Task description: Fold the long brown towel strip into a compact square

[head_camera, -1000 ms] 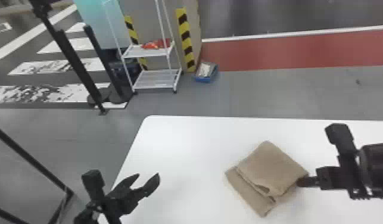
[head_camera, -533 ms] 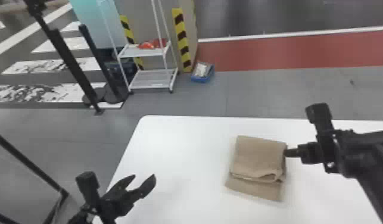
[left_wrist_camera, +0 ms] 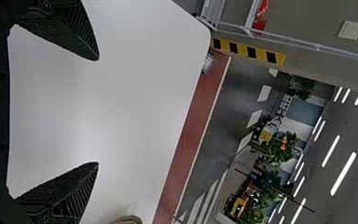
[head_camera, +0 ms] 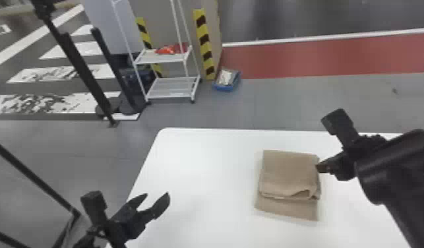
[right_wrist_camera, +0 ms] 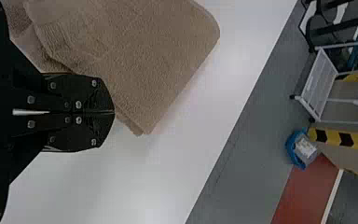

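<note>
OK so your towel [head_camera: 287, 174] is sitting folded on the desk [head_camera: 194, 184], your right tool [head_camera: 318, 167] together, tip at its right edge. Your left tool [head_camera: 157, 198] has its fingers apart.

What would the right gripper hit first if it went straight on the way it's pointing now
Probably the brown towel: the right gripper points at its right edge, though height is hard to judge, so it might skim over.
</note>
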Robot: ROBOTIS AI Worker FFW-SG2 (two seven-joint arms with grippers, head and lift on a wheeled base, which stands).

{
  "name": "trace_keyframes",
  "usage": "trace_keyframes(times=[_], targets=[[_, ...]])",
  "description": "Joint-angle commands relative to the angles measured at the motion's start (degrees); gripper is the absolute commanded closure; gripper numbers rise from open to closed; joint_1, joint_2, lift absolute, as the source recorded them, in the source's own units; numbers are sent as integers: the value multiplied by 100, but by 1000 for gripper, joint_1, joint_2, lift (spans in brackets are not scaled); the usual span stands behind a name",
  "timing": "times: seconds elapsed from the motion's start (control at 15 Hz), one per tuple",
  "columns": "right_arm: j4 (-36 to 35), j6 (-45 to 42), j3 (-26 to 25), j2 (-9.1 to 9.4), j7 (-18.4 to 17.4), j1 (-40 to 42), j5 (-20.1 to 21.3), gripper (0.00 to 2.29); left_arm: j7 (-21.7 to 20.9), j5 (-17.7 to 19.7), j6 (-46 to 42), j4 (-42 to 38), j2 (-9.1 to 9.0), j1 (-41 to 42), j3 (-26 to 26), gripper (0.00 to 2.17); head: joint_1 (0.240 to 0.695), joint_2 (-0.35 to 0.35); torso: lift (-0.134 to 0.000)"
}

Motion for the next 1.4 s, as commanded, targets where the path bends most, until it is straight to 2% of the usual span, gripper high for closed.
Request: trace_keyframes(times=[0.0,0.2,0.33,0.53,0.67,0.8,1.07,1.33], targets=[[-719,112,323,5,597,250,842,981,0,0,0,7,2,-21,-2,80,695,275,0],[-868,112,780,5,1397,373,1685,599,9,0,0,42,11,-30,24,80,695,302,0],[-868,59,1017,5,1783,426,2090,596,18,0,0,95,20,-65,24,80,695,327,0],[-868,6,1237,5,2056,434,2309,596,27,-9,0,130,29,-91,24,80,695,343,0],[-868,-99,1510,5,2328,390,2652,596,27,-9,0,138,29,-109,24,80,695,350,0],[-780,-169,1791,5,2425,294,3021,596,35,-18,0,138,29,-117,24,80,695,350,0],[-218,-169,2301,5,2443,109,3355,599,35,-9,-17,182,29,-135,24,80,695,350,0],[-95,-134,2397,5,2478,127,3338,599,35,-9,0,182,29,-135,24,80,695,350,0]])
